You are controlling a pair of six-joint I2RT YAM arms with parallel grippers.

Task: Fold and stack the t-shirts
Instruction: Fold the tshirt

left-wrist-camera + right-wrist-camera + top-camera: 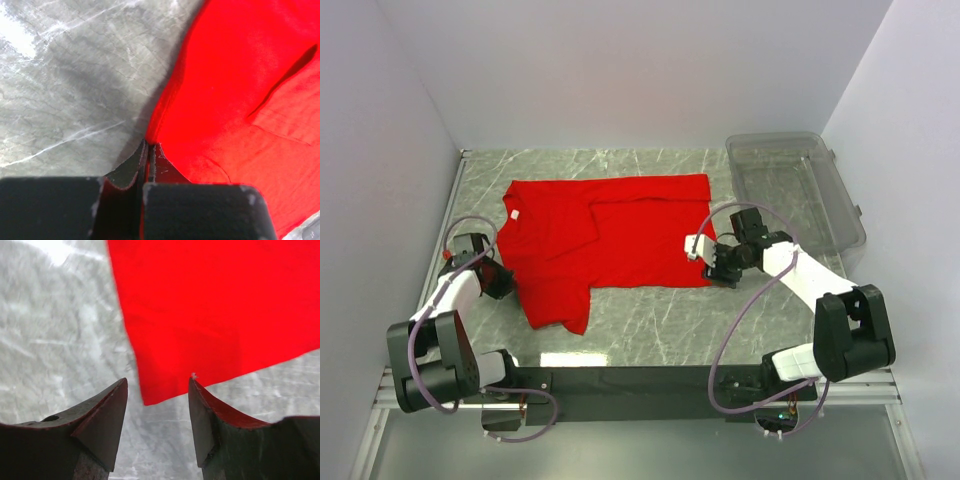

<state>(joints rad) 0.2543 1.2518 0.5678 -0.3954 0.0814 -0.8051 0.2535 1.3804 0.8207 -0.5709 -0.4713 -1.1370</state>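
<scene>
Now your red t-shirt lies spread flat just left of the clear bin. Your left gripper is pinched tight on the shirt edge farthest from the bin; your right gripper stands parted over the corner nearest it.

The left arm extended forward from its base, wrist held low. The left claw was closed, fingertips pressed together on the edge of the t-shirt. The right arm reached forward and inward, elbow raised. The right claw pointed downward, jaws apart, gripping nothing.
</scene>
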